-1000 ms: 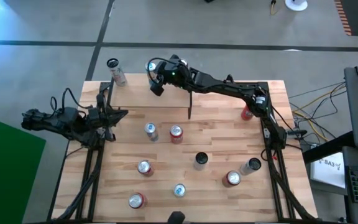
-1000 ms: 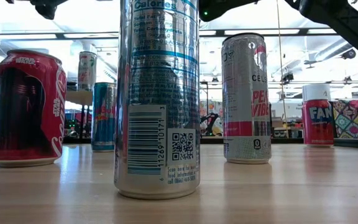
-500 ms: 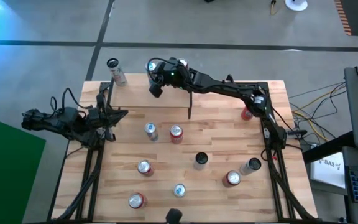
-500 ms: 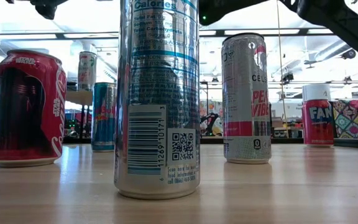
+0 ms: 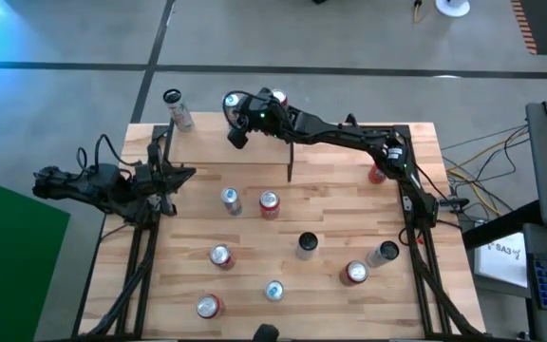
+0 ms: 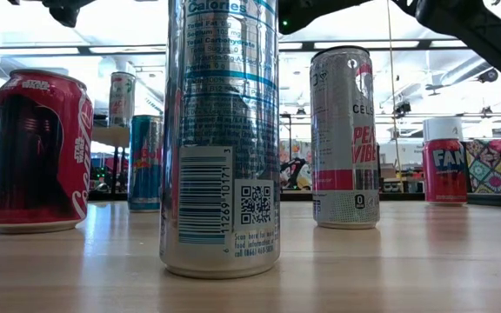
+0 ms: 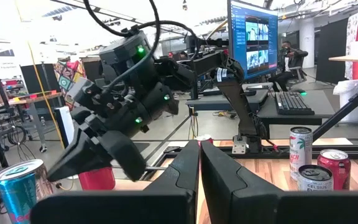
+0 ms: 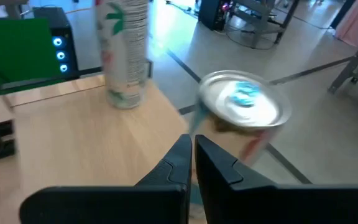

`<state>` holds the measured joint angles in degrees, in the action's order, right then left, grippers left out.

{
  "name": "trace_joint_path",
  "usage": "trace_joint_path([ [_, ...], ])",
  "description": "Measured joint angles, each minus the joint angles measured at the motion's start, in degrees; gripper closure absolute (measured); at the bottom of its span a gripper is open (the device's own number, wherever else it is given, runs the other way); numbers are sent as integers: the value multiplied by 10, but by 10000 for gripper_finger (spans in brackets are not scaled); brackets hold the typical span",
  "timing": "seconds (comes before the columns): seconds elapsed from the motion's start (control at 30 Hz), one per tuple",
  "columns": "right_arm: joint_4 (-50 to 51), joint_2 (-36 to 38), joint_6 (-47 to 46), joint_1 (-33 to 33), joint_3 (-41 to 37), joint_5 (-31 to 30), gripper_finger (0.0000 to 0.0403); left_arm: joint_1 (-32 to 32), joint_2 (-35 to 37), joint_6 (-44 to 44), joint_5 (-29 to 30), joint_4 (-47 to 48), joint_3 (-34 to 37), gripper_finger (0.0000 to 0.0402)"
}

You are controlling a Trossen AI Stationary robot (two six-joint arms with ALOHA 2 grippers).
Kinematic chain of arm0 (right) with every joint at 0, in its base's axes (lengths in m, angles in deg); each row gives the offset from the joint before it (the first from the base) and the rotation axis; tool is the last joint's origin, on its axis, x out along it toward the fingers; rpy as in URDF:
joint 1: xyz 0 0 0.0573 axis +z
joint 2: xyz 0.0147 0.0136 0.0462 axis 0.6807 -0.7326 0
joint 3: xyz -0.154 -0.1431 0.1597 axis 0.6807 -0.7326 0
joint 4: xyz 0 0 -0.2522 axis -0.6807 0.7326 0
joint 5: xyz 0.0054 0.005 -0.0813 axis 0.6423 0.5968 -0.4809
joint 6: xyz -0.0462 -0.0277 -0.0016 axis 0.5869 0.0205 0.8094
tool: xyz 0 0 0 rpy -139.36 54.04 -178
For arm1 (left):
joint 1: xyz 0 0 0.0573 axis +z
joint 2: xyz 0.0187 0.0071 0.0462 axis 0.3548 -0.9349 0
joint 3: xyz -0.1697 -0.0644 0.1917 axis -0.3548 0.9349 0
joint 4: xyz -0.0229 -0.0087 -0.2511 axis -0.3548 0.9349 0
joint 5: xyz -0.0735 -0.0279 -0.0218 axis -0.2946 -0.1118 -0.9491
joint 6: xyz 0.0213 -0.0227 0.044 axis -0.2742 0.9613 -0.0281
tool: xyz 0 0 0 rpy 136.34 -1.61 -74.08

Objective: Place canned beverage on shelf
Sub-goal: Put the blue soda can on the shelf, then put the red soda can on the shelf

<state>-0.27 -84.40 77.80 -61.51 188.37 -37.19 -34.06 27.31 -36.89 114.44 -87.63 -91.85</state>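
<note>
While the right end effector (image 5: 228, 102) hangs pinched together, a blurred silver-topped can (image 8: 244, 107) tilts just ahead.

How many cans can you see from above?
12. Far edge: tall can and two cans by the right gripper. Table: two middle cans, six nearer cans, one red can half under the right arm. Others may be hidden.
</note>
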Motion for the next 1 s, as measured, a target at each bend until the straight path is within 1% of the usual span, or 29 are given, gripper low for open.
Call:
trace_joint_path([
  [0.17,57,1,9,25,28,0,390,0,0,0,0,0,0,402],
  [0.43,234,3,9,72,112,0,390,0,0,0,0,0,0,402],
  [0.57,287,7,4,94,132,3,390,0,0,0,0,0,0,402],
  [0.67,319,12,1,105,131,37,390,0,0,0,0,0,0,402],
  [0.77,352,15,-21,109,131,89,390,0,-1,0,0,-1,0,402],
  [0.9,405,22,-69,111,131,145,390,0,-2,0,-1,0,0,402],
  [1.0,465,24,-106,111,132,194,390,0,-3,0,-1,-1,0,402],
])
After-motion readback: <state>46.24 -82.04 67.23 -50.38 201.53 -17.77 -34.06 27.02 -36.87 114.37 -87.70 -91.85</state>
